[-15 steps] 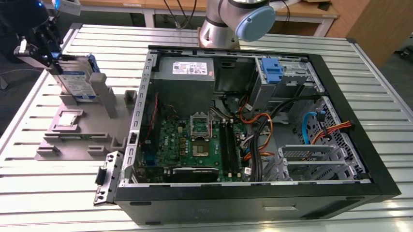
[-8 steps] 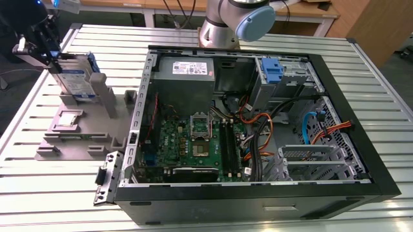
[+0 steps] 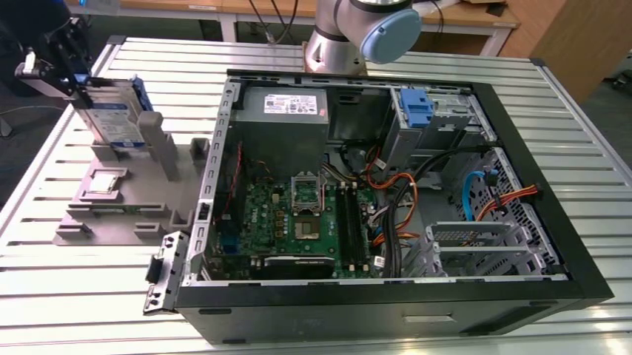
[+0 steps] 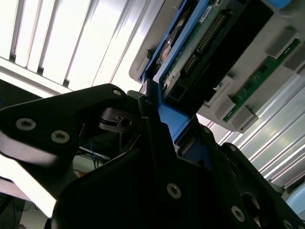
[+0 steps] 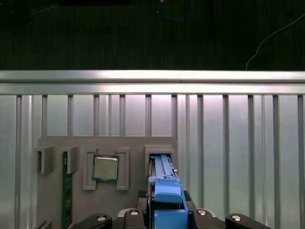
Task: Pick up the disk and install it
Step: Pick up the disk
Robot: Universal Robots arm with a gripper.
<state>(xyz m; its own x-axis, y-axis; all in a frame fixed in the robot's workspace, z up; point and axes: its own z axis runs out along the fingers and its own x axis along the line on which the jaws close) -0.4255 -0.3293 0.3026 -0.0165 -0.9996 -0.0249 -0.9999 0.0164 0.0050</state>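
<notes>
Pickup stage: pincer (image 5: 168, 204) clamped on disk (image 3: 106, 118), which stands upright in grey fixture (image 3: 109, 216) beside open computer case (image 3: 395, 314); not yet lifted clear, install undone.

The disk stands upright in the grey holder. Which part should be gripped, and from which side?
Grip the disk by the top edge of its blue carrier, coming from above. It stands on edge in the grey holder, so its lower part is enclosed and its flat faces offer a narrow pinch. The gripper is at that edge.
</notes>
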